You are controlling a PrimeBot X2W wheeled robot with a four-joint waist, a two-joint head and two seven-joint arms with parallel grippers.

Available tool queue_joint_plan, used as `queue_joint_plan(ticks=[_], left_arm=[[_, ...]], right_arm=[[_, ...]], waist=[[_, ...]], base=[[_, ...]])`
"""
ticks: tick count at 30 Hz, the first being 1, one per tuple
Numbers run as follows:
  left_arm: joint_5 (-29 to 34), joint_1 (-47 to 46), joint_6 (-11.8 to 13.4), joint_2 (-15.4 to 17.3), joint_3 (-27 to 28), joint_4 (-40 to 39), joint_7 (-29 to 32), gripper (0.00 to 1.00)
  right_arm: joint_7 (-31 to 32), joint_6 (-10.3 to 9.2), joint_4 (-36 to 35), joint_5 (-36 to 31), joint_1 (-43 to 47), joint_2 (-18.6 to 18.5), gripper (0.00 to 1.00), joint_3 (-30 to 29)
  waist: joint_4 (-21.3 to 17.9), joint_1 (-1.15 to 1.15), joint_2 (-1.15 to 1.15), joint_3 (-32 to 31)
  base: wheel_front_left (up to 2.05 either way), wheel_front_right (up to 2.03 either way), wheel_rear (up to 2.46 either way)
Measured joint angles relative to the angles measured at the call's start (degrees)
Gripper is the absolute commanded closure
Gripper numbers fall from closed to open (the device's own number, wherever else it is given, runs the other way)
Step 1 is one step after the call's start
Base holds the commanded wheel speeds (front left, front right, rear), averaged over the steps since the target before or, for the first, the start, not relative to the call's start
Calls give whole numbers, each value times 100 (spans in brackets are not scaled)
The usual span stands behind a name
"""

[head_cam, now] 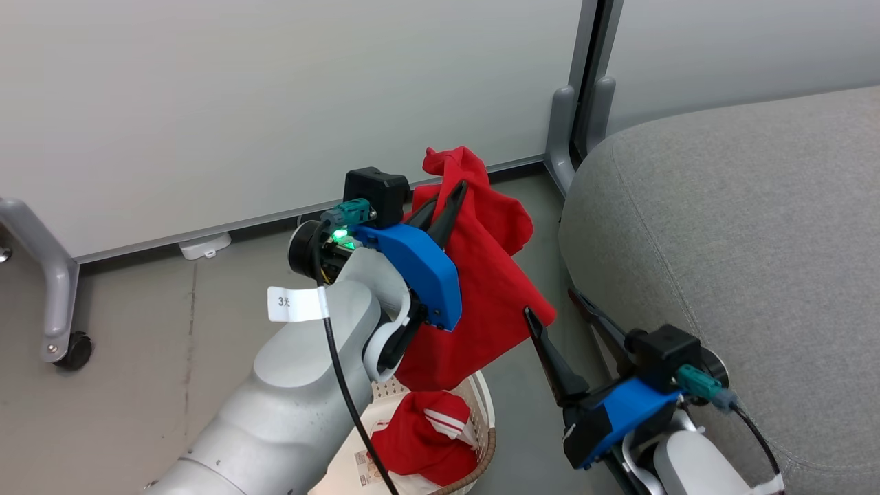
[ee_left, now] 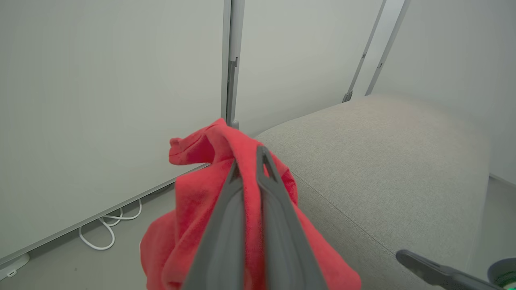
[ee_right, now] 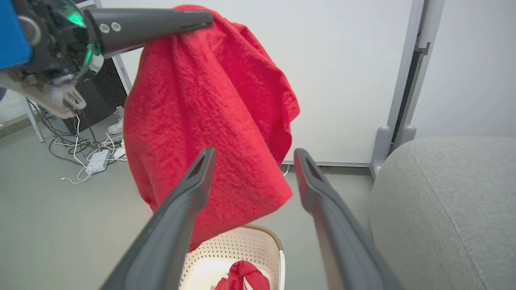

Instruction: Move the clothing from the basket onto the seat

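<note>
My left claw (head_cam: 448, 192) is pinched tight on the plain red garment (head_cam: 495, 275), its two dark fingers pressed together with a fold of cloth caught between them near the tips. A small bunch of fabric sticks up past the fingertips, and the rest hangs down in a loose sheet below the wrist. The garment is up in the air, over the basket (head_cam: 485, 412) and just beside the rounded edge of the grey seat (head_cam: 742, 240), not resting on it. From the head camera my own forearm covers the lowest corner of the cloth, so I can't say for certain whether it clears the basket rim, though from the right wrist it looks to hang just above it.

The striped garment (head_cam: 419, 440), red with white bands, lies crumpled in the bottom of the basket, which sits on the grey floor (head_cam: 172, 330) close to the seat's front.

My right claw (head_cam: 550, 301) is spread wide and has hold of nothing. It sits low between the hanging cloth and the seat, fingers pointing up toward the cloth without touching it.

Behind everything stands a pale wall panel (head_cam: 275, 103), with white cables (ee_right: 92, 161) on the floor beneath it.
</note>
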Motion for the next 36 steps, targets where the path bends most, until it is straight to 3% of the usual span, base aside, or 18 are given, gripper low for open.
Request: queue_joint_plan(ticks=[11, 22, 31, 32, 33, 34, 36], left_arm=[[-236, -97, 0, 0, -326, 71, -94, 100], [-508, -179, -45, 2, -751, -18, -118, 100], [-768, -202, -47, 0, -1028, -102, -178, 100], [-800, -202, -47, 1, -1053, -102, -192, 100], [-815, -202, -46, 0, -1076, -101, -193, 100], [-844, -202, -43, -1, -1101, -101, -196, 100], [-880, -202, -37, 0, -1159, -94, -204, 100]], right_arm=[[546, 0, 710, 43, -985, -94, 0, 448], [695, -1, 1708, 1084, -2001, -408, 0, 1593], [393, 0, 2570, 1781, -2438, -385, 0, 2261], [387, 0, 2640, 1895, -2451, -368, 6, 2312], [352, 0, 2705, 1984, -2459, -350, 56, 2364], [328, 0, 2759, 2034, -2479, -337, 99, 2427], [303, 0, 2833, 2180, -2524, -330, 100, 2566]], waist=[[55, 0, 0, 142], [164, 0, 0, 165], [237, 0, 0, 66], [238, 0, 0, 41], [238, 0, 0, 18], [236, 0, 0, 3], [230, 0, 0, -19]], base=[[0, 0, 0], [0, 0, 0], [0, 0, 0], [0, 0, 0], [0, 0, 0], [0, 0, 0], [0, 0, 0]])
